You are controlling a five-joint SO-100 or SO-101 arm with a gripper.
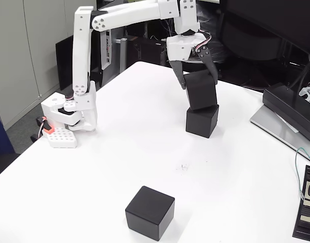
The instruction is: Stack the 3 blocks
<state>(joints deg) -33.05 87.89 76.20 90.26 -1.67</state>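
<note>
On a white tabletop (119,152), seen in the fixed view, the white arm's gripper (199,81) has its jaws closed around a black cube (201,92), tilted slightly and resting on a second black cube (202,121) near the far edge. The third black cube (149,212) sits well apart at the near edge. A flat black device (306,210) lies at right.

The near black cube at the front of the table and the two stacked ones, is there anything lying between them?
Nothing solid: in the fixed view, bare white table separates the near cube from the lower stacked cube, apart from a tiny faint mark.
</note>
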